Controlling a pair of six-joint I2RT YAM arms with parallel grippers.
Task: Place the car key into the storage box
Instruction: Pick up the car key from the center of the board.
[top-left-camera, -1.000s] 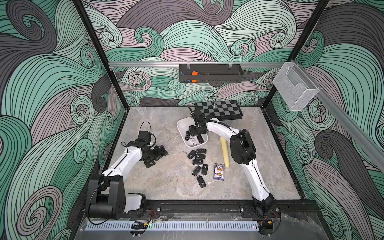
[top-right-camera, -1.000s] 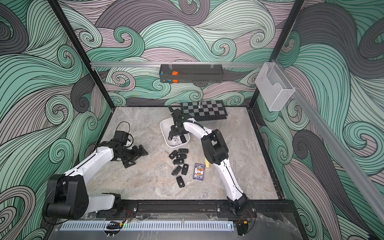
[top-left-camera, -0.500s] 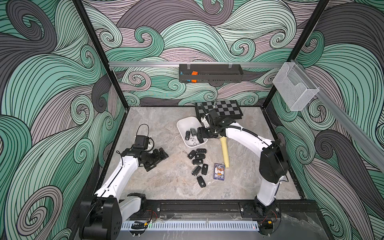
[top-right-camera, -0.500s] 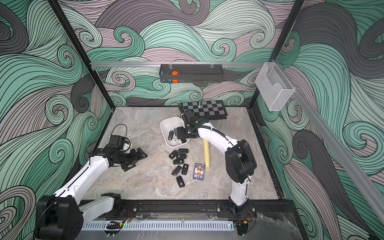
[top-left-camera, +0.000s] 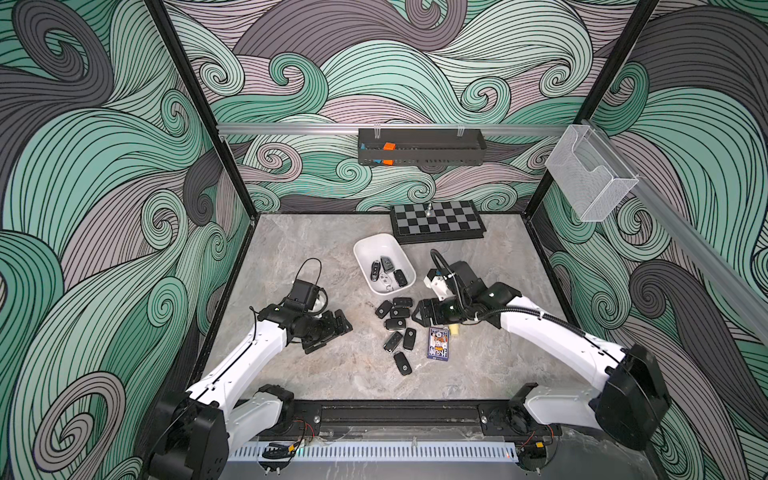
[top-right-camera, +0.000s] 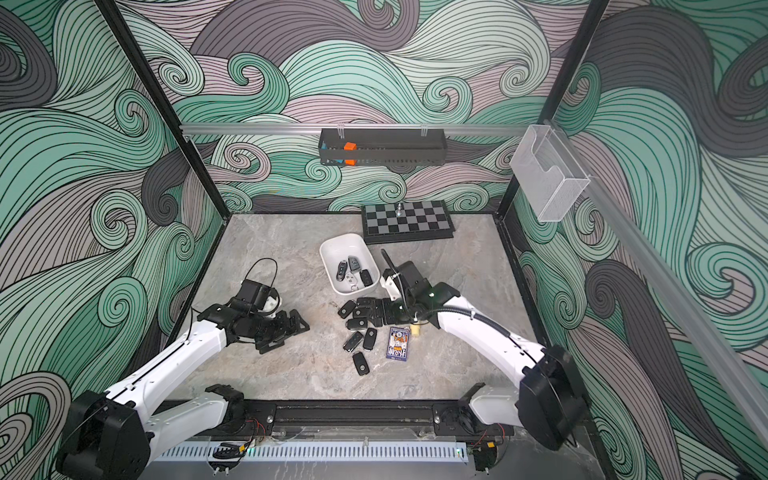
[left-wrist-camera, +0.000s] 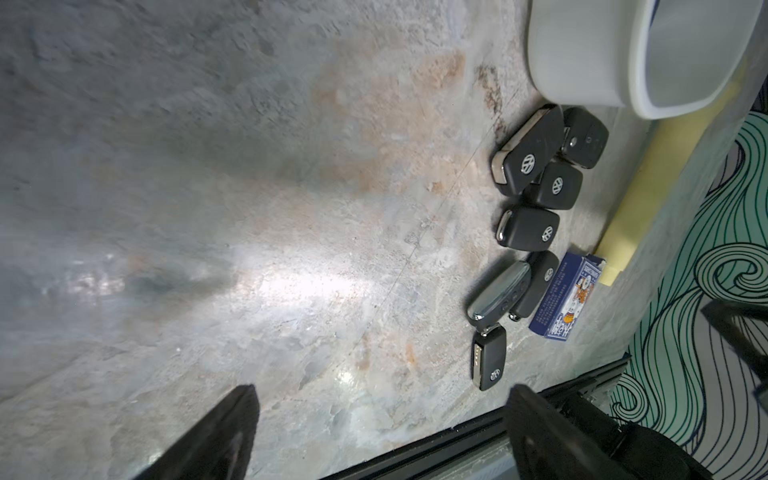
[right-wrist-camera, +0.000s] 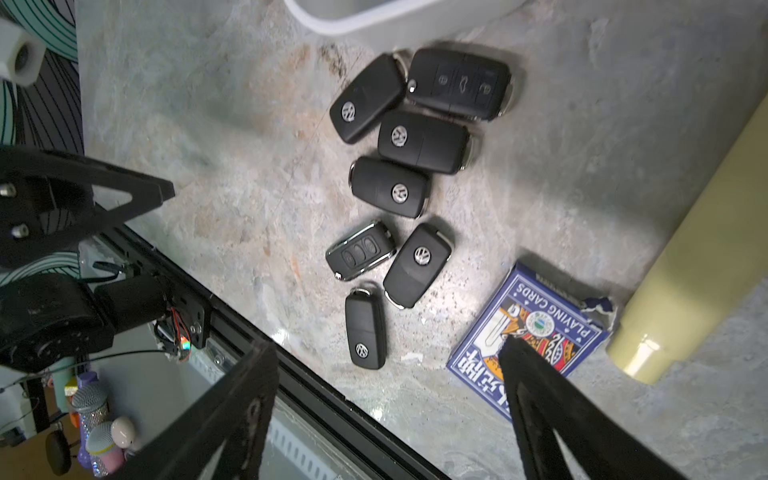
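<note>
Marble tabletop (top-left-camera: 316, 257) walled on three sides, with broad bare room left and front.
White storage box (top-left-camera: 376, 245) sits mid-table; left hand (left-wrist-camera: 382, 390) and right hand (right-wrist-camera: 386, 343) gape wide, empty; black car keys (top-left-camera: 395, 323) — some inside the box, seven clustered just beside its near end.

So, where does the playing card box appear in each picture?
Top view: card box beside the keys, on the right arm's side.
Top view: card box in the same spot.
Left wrist: card box between keys and yellow tube.
Right wrist: card box again between keys and tube.
Shared landmark: the white storage box beyond the keys.
</note>
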